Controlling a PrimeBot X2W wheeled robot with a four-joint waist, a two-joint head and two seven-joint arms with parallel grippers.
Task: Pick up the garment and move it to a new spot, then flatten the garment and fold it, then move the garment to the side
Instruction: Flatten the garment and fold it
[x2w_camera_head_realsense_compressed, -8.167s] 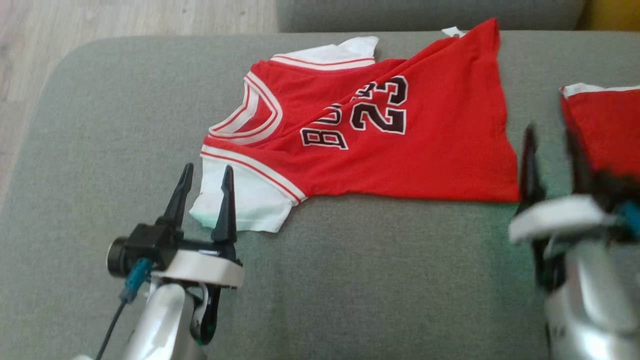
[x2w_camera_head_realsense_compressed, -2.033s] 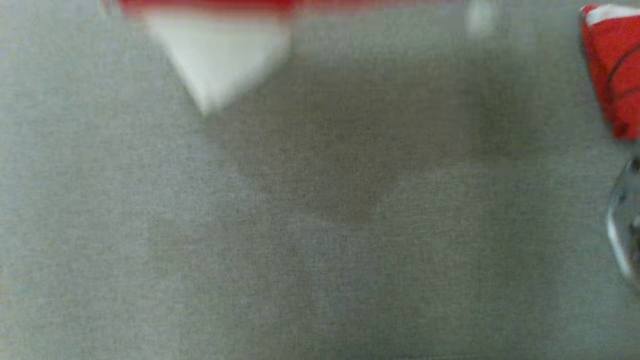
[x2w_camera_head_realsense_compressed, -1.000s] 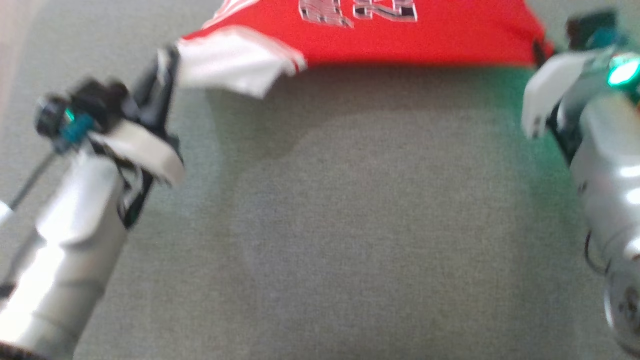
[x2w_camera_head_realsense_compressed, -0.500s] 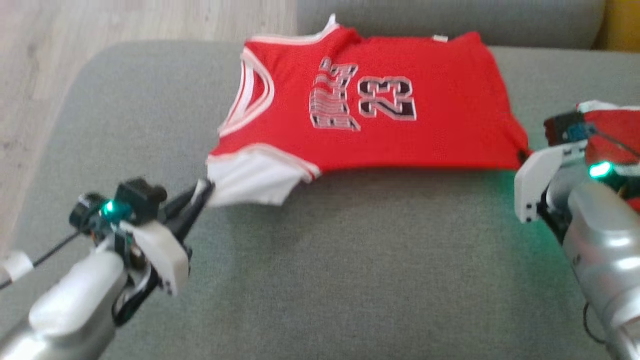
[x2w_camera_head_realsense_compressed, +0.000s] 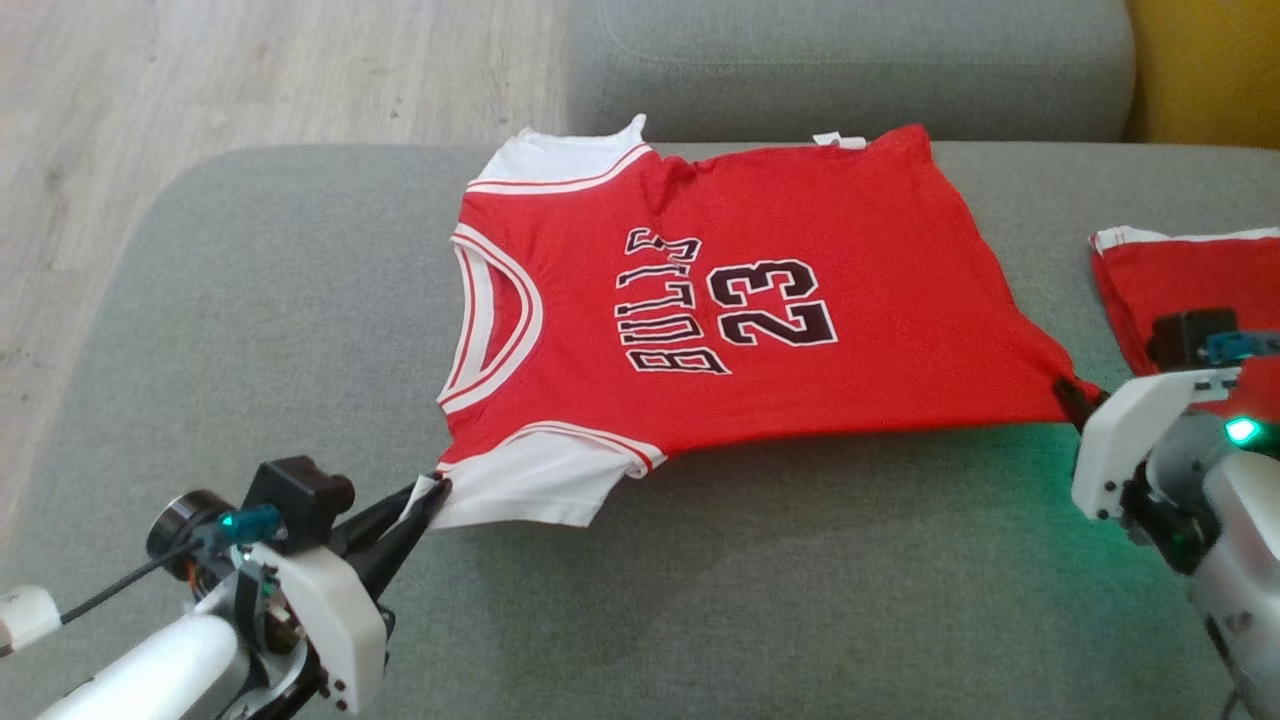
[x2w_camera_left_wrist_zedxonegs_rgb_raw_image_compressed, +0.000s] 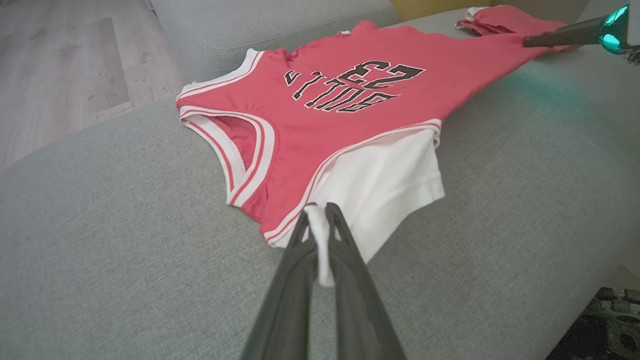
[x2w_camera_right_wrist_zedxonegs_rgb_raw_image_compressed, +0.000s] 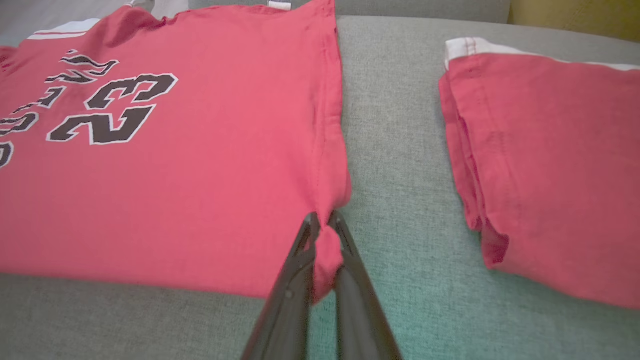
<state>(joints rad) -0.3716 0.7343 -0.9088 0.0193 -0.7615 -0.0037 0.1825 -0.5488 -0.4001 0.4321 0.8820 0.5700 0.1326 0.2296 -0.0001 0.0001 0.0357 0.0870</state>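
Observation:
A red jersey with white sleeves and "BULLS 23" in black lies spread on the grey sofa seat, stretched between both grippers. My left gripper is shut on the corner of the near white sleeve, pinched cloth showing between its fingers. My right gripper is shut on the near hem corner of the jersey, at the right. The near edge looks pulled taut and slightly raised; the far edge rests near the backrest.
A second red garment, folded, lies on the seat to the right of the jersey. The sofa backrest runs along the far side, a yellow cushion at far right. Wooden floor lies beyond the sofa's left end.
Both grippers, open beside the crumpled jersey at first, have shut on its near corners and pulled it flatter. The head camera swung meanwhile.

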